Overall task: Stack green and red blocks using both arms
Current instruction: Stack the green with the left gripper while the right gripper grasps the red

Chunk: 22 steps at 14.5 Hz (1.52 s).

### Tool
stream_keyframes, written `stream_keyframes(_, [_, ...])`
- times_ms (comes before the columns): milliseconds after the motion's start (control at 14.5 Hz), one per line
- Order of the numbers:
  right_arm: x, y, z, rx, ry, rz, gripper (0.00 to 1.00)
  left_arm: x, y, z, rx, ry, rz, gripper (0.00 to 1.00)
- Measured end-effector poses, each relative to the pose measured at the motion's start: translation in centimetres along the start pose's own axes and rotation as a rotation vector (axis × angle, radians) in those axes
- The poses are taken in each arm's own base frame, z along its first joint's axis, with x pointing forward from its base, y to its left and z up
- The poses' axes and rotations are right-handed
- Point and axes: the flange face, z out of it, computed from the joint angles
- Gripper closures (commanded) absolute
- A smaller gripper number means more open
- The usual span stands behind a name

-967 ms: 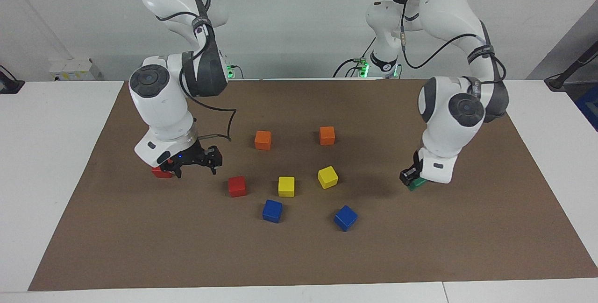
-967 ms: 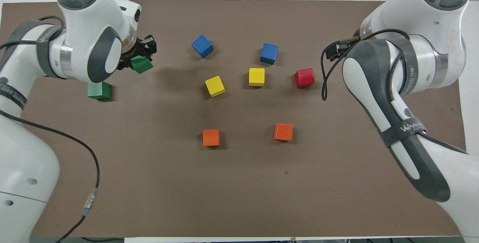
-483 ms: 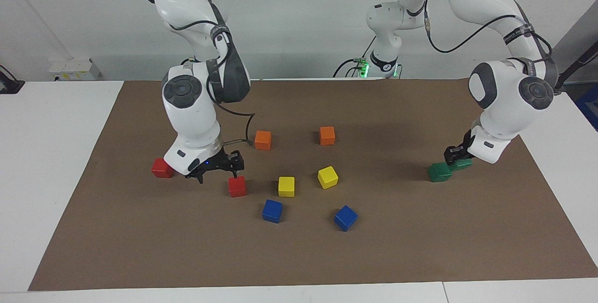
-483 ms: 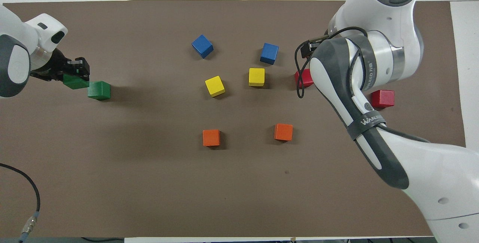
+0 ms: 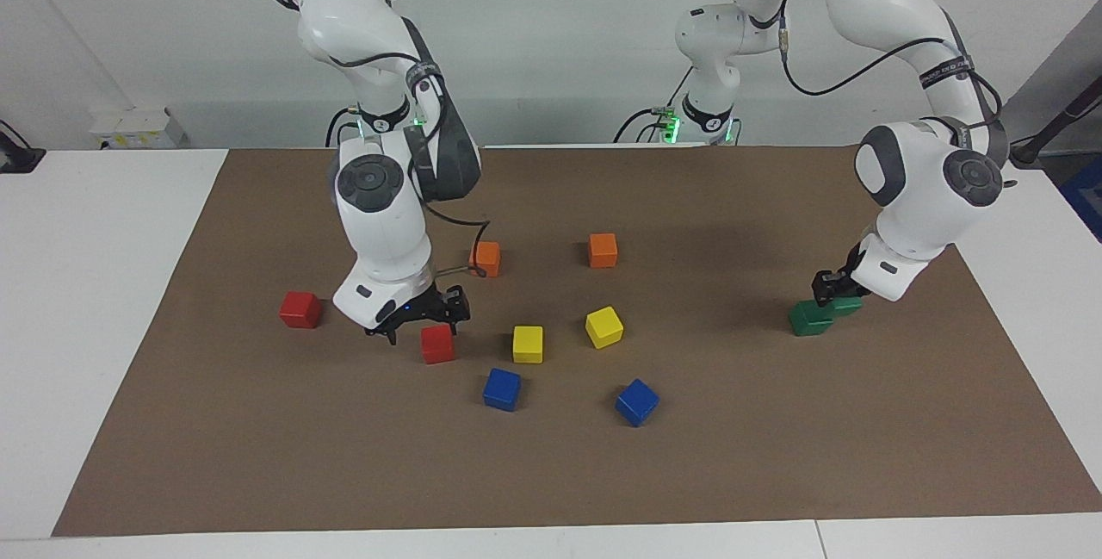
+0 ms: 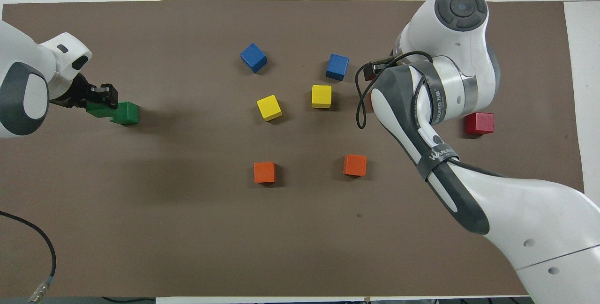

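My left gripper (image 5: pixel 830 288) (image 6: pixel 101 98) is shut on a green block (image 5: pixel 850 305) (image 6: pixel 97 110), held low beside a second green block (image 5: pixel 808 319) (image 6: pixel 125 112) that rests on the mat at the left arm's end. My right gripper (image 5: pixel 421 321) hangs open, low over the mat. It is just above a red block (image 5: pixel 437 344), on the side farther from the robots. In the overhead view the right arm covers that red block. Another red block (image 5: pixel 300 309) (image 6: pixel 479 122) lies toward the right arm's end.
Two yellow blocks (image 5: pixel 528 344) (image 5: pixel 603 326), two blue blocks (image 5: pixel 501 388) (image 5: pixel 636 401) and two orange blocks (image 5: pixel 485 258) (image 5: pixel 603 250) lie around the middle of the brown mat (image 5: pixel 551 473). White table borders the mat.
The right gripper left the red block at its end of the table and swung to the middle red block. The left gripper carried its green block up to the resting green one.
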Motion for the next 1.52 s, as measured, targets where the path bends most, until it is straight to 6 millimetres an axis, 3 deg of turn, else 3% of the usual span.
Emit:
stream_keyframes(691, [-3.1, -0.1, 5.5, 0.002, -0.002, -0.006, 0.0, -0.2, -0.2, 1.1, -0.065, 0.038, -0.028, 1.0])
stream_keyframes(1036, [-3.7, -0.4, 6.5, 0.003, -0.002, -0.012, 0.0, -0.2, 0.0, 1.3, -0.064, 0.046, -0.006, 1.0])
stream_keyframes(1519, [-4.2, -2.7, 7.4, 0.007, 0.018, 0.001, 0.0, -0.3, -0.2, 1.4, -0.061, 0.045, 0.006, 1.0])
